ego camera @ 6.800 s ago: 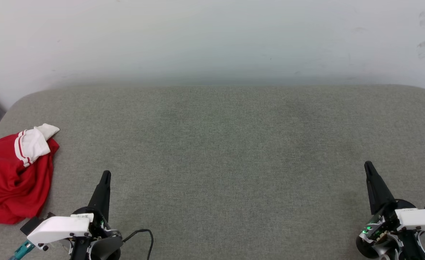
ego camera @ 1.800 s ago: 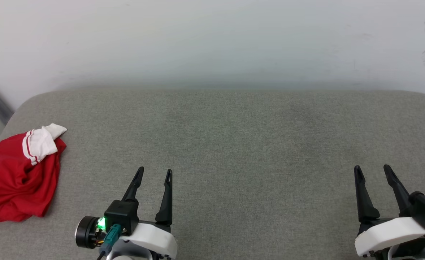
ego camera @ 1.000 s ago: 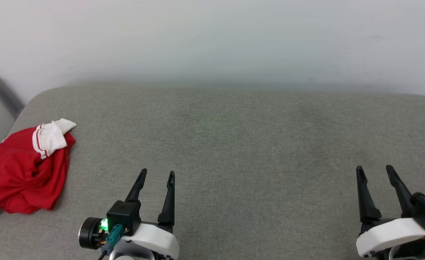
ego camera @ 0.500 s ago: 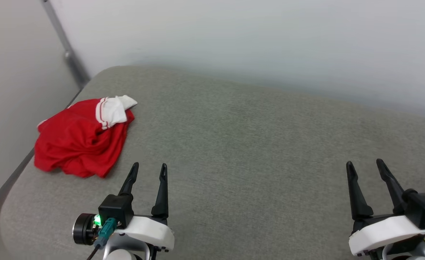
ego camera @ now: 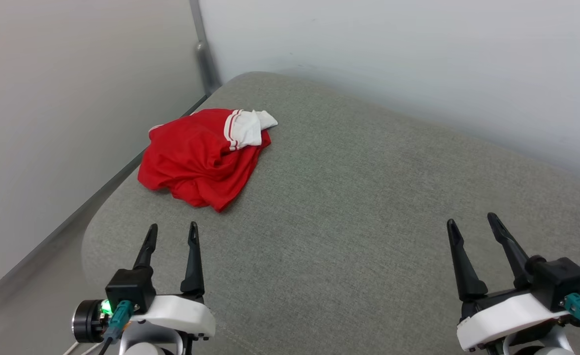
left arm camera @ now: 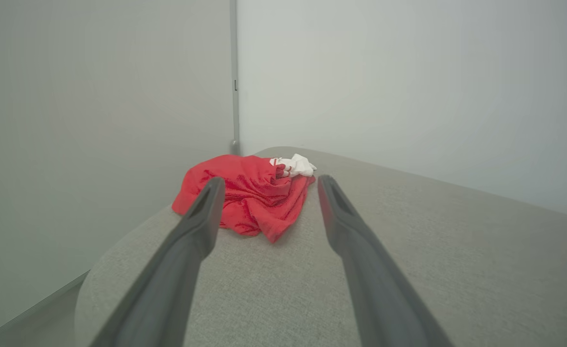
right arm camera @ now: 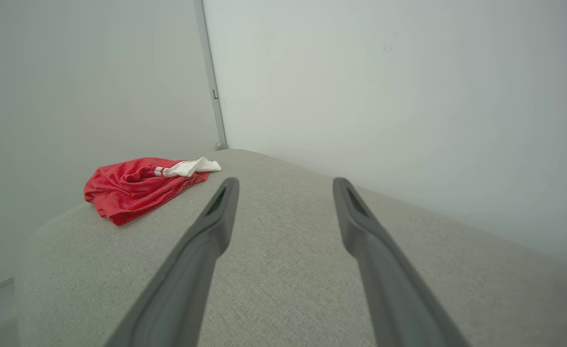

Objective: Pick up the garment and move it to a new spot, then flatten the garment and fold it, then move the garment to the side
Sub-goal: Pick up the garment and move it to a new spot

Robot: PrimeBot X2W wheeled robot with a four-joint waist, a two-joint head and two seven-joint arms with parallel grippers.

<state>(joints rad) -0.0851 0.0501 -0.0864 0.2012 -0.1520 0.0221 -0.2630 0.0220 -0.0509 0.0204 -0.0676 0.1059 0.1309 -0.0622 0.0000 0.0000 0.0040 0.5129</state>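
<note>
At the lower left, the left hand (ego camera: 172,227) hovers with its two fingers apart and empty, pointing toward the garment (ego camera: 196,158). The right hand (ego camera: 471,220), well apart on the other side, is spread and empty too. The garment lies crumpled near the far left corner of the grey cushion (ego camera: 358,197), close to the wall (ego camera: 73,98), its white sleeve (ego camera: 248,128) on top. I think the left hand should come down on a thick red fold, not the thin near edge, and pinch several layers. The garment lies loose, inside no container
</note>
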